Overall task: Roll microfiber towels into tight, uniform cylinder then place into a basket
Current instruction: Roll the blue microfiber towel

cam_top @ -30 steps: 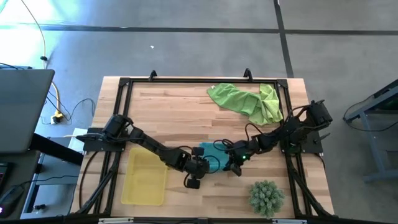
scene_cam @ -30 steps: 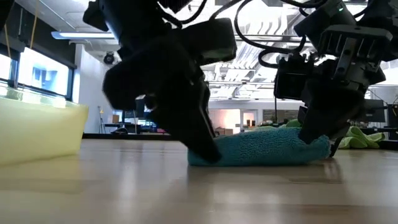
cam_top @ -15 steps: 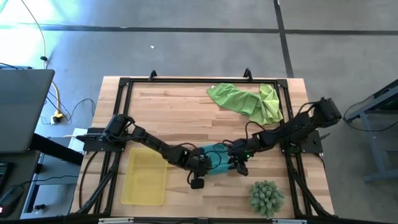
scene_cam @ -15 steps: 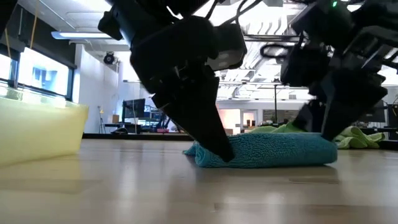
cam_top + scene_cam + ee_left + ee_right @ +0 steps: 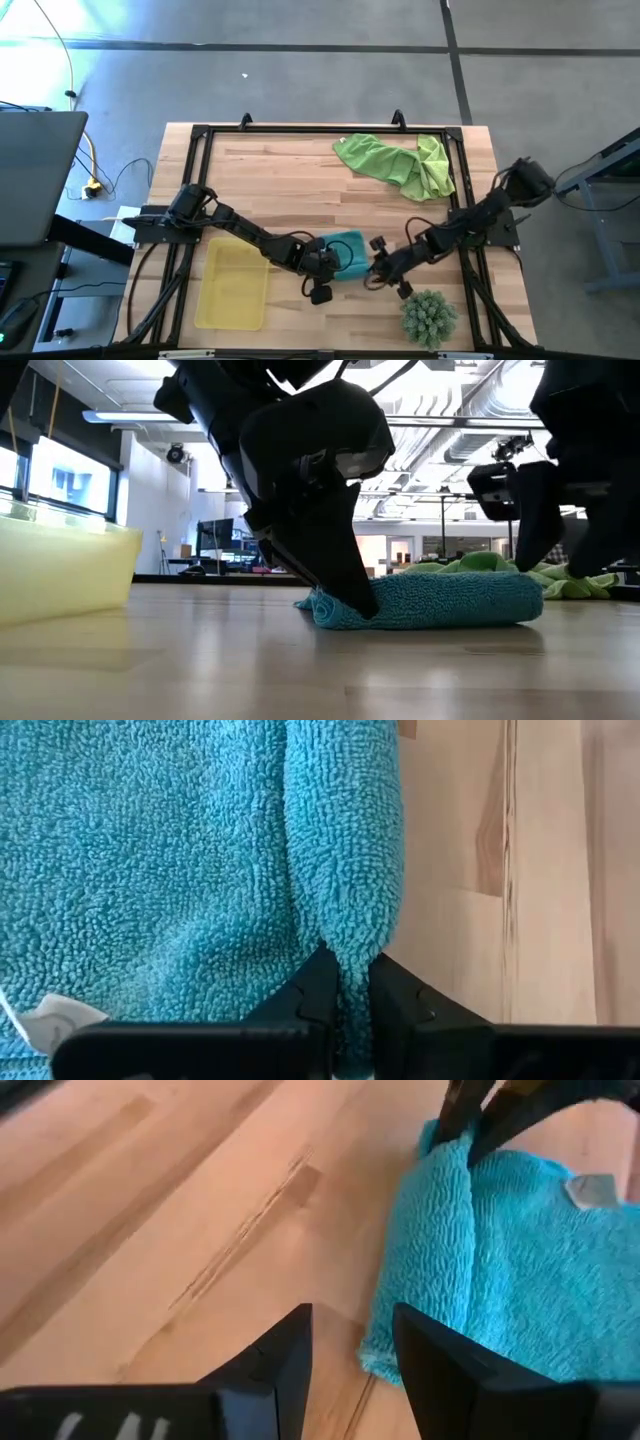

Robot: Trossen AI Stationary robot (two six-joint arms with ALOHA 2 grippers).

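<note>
Left hand [image 5: 345, 995] pinches teal towel's [image 5: 170, 870] edge.

Both arms stretched low toward mid-table.
Left hand [image 5: 345, 995] tipped down, fingers pinched together on a fold; right hand [image 5: 350, 1350] hovering just beside, fingers parted.
</note>
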